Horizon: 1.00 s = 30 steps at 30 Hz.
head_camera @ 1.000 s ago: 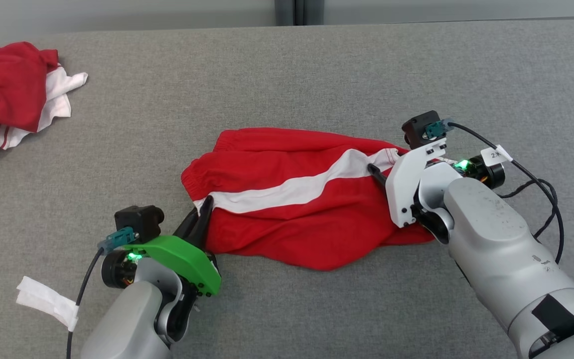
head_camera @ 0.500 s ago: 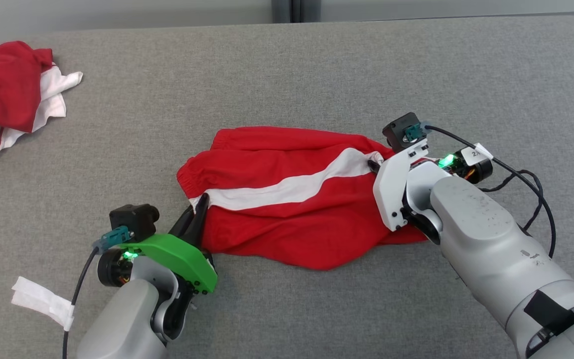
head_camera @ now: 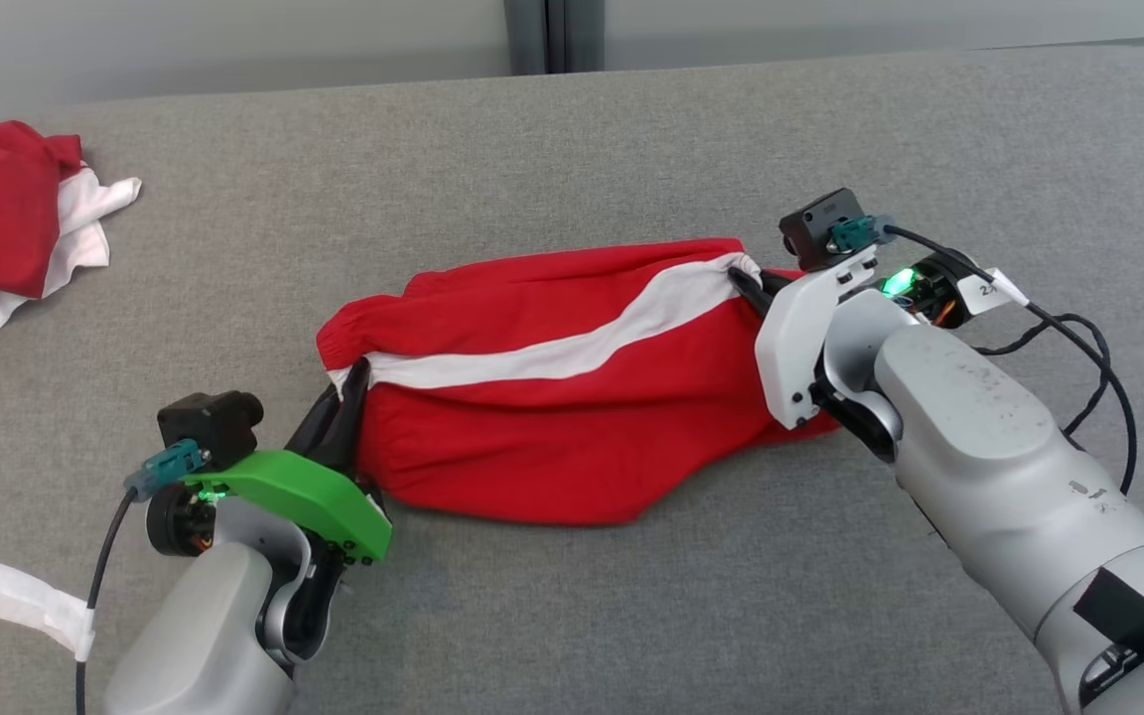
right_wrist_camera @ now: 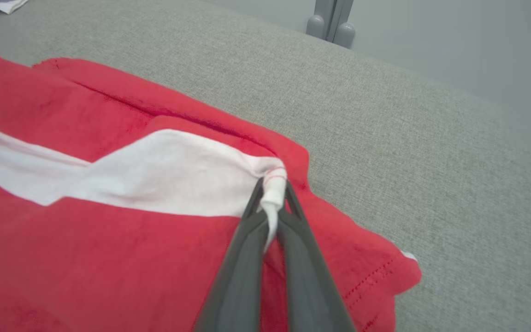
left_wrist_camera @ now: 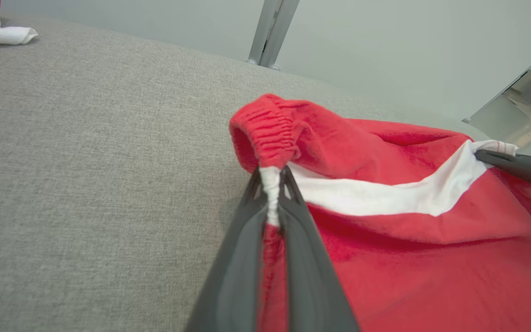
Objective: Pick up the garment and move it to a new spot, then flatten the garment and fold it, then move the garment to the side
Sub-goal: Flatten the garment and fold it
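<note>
The garment (head_camera: 552, 397) is a pair of red shorts with a white side stripe, stretched across the grey surface between my two grippers, its upper edge raised. My left gripper (head_camera: 354, 372) is shut on the elastic waistband end, where the white stripe meets it; in the left wrist view the cloth (left_wrist_camera: 385, 240) is pinched between the fingers of that gripper (left_wrist_camera: 271, 177). My right gripper (head_camera: 743, 283) is shut on the hem end of the stripe. In the right wrist view that gripper (right_wrist_camera: 272, 191) bunches white cloth (right_wrist_camera: 164, 170) between its tips.
Another crumpled red and white garment (head_camera: 6, 223) lies at the far left of the grey padded surface (head_camera: 572, 149). A white tag (head_camera: 21, 601) hangs from my left arm's cable. A grey post (head_camera: 537, 35) stands behind the far edge. Black cables (head_camera: 1093, 348) trail from my right wrist.
My right gripper has shut on the stripe's hem end. Both grippers have raised the garment's upper edge and pulled it taut. The camera has shifted, too.
</note>
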Available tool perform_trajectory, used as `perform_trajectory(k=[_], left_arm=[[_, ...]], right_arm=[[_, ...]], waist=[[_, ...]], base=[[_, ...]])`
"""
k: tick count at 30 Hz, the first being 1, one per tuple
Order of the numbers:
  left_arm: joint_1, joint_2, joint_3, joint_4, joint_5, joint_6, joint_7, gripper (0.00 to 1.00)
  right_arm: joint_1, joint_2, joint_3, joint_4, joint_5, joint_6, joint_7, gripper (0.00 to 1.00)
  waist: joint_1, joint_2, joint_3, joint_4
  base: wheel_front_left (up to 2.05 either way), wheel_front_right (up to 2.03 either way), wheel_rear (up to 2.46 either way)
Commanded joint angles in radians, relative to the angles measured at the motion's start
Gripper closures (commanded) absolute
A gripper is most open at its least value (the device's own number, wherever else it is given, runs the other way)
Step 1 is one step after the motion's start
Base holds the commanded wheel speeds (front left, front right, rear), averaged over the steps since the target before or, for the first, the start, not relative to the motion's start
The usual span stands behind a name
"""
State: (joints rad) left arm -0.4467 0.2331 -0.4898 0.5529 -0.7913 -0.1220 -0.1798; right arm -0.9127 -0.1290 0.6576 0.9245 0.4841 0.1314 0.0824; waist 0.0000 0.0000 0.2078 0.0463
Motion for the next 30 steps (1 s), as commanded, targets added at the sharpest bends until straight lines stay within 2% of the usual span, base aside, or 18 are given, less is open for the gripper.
perform_trajectory(k=[1, 7, 13, 16, 19, 26, 27, 28, 29, 30], left_arm=[[0.007, 0.012, 0.007, -0.013, -0.003, 0.008, -0.008, 1.0], [0.037, 0.038, 0.023, -0.086, -0.007, 0.026, -0.016, 1.0], [0.098, 0.063, 0.02, -0.192, 0.002, 0.05, -0.019, 1.0], [0.153, 0.058, 0.012, -0.231, -0.007, 0.065, -0.018, 1.0], [0.218, 0.045, -0.001, -0.244, -0.021, 0.081, -0.021, 1.0], [0.262, 0.03, -0.023, -0.226, -0.02, 0.085, -0.024, 1.0], [0.261, 0.029, -0.024, -0.222, -0.019, 0.085, -0.024, 1.0], [0.261, 0.028, -0.025, -0.219, -0.02, 0.084, -0.025, 1.0], [0.26, 0.028, -0.025, -0.216, -0.022, 0.084, -0.025, 1.0], [0.26, 0.027, -0.024, -0.214, -0.024, 0.083, -0.027, 1.0]], right_arm=[[0.01, -0.016, -0.004, -0.02, 0.011, -0.001, -0.015, 1.0], [0.042, -0.064, -0.045, -0.129, 0.025, -0.001, -0.057, 1.0], [0.167, -0.098, -0.113, -0.261, -0.005, -0.001, -0.08, 1.0], [0.271, -0.092, -0.162, -0.313, -0.041, -0.001, -0.08, 1.0], [0.402, -0.048, -0.228, -0.357, -0.088, -0.001, -0.068, 1.0], [0.514, 0.008, -0.322, -0.417, -0.193, -0.001, -0.067, 1.0], [0.521, 0.014, -0.333, -0.424, -0.213, -0.001, -0.068, 0.91], [0.529, 0.019, -0.339, -0.429, -0.225, -0.001, -0.068, 0.73], [0.538, 0.026, -0.345, -0.436, -0.238, -0.001, -0.065, 0.4], [0.543, 0.032, -0.351, -0.442, -0.247, -0.001, -0.065, 0.02]], waist=[[0.0, 0.0, -0.016, -0.016], [0.0, 0.0, -0.042, -0.035], [0.0, 0.0, -0.064, -0.042], [0.0, 0.0, -0.071, -0.046], [0.0, 0.0, -0.073, -0.053], [0.0, 0.0, -0.072, -0.061], [0.0, 0.0, -0.073, -0.062], [0.0, 0.0, -0.074, -0.063], [0.0, 0.0, -0.075, -0.064], [0.0, 0.0, -0.076, -0.065]], base=[[0.0, 0.0, 0.0], [0.0, 0.0, 0.0], [0.0, 0.0, 0.0], [0.0, 0.0, 0.0], [0.0, 0.0, 0.0], [0.0, 0.0, 0.0], [0.0, 0.0, 0.0], [0.0, 0.0, 0.0], [0.0, 0.0, 0.0], [0.0, 0.0, 0.0]])
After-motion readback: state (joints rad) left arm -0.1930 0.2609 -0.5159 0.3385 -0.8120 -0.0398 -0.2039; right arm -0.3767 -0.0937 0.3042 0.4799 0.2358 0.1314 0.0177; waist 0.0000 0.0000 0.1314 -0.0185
